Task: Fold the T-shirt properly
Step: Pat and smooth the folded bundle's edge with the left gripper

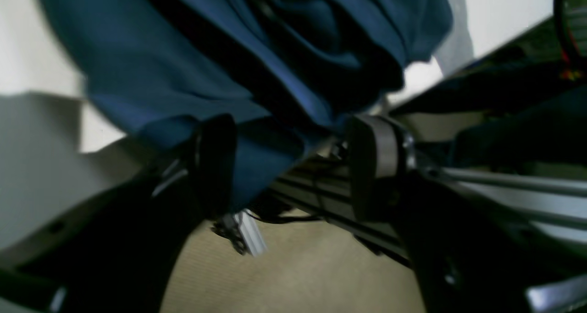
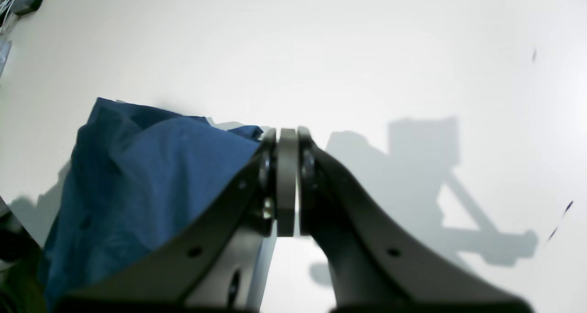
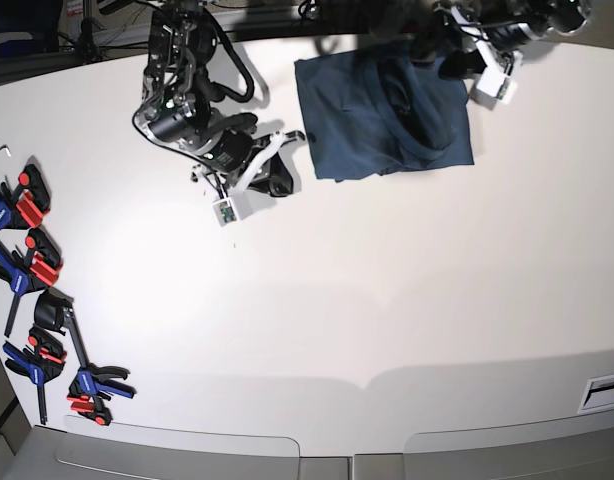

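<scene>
base view: left gripper [image 1: 293, 166] released beside t-shirt [image 3: 382, 115], right gripper [image 2: 287, 180] clenched, empty.

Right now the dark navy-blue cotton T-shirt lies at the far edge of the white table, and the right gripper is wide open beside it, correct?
Not quite. The right gripper is shut, pads pressed together, as the right wrist view shows. The dark navy-blue cotton T-shirt does lie at the white table's far edge.

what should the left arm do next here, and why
Probably back the left gripper away from the T-shirt and re-grip a free edge. Its jaws stand open with no cloth between them, so nothing is held, and the shirt lies bunched at the far side of the table, not yet neatly folded.
</scene>
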Motion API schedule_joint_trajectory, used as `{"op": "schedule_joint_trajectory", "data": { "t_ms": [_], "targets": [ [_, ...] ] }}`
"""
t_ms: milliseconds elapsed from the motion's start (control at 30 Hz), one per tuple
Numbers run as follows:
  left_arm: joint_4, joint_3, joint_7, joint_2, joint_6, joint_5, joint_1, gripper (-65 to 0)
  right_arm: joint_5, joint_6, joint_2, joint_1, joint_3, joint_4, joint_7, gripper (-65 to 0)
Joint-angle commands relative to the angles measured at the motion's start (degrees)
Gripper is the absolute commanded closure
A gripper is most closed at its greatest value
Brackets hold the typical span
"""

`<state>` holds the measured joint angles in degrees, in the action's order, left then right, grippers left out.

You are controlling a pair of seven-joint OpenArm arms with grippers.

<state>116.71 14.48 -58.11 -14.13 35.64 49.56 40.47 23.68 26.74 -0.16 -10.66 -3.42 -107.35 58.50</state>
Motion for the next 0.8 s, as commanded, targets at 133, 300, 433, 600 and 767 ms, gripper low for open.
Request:
{"op": "schedule_joint_trajectory", "data": {
  "t_ms": [133, 300, 433, 600, 767],
  "targets": [
    [0.85, -7.89, 3.8, -0.26, 1.73, -1.38, -0.07, -35.7, 0.98, 0.46, 0.02, 0.5, 0.07, -1.18, -1.16, 0.0],
    [0.85, -13.81, 5.92, 0.11, -3.06, -12.24, -1.6, -35.7, 0.98, 0.46, 0.0, 0.5, 0.07, -1.18, -1.11, 0.0],
    [0.85, -14.1, 6.43, 0.11, -4.17, -15.17, -1.75, -35.6, 0.98, 0.46, 0.02, 0.48, 0.07, -1.18, -1.11, 0.0],
    [0.85, -14.12, 8.66, 0.11, -4.2, -17.88, -1.73, -33.6, 0.98, 0.46, 0.0, 0.5, 0.07, -1.18, -1.11, 0.0],
    [0.85, -14.12, 12.52, 0.11, -4.31, -24.13, -1.75, -26.3, 0.98, 0.46, 0.0, 0.5, 0.07, -1.18, -1.14, 0.0]
  ]
}}
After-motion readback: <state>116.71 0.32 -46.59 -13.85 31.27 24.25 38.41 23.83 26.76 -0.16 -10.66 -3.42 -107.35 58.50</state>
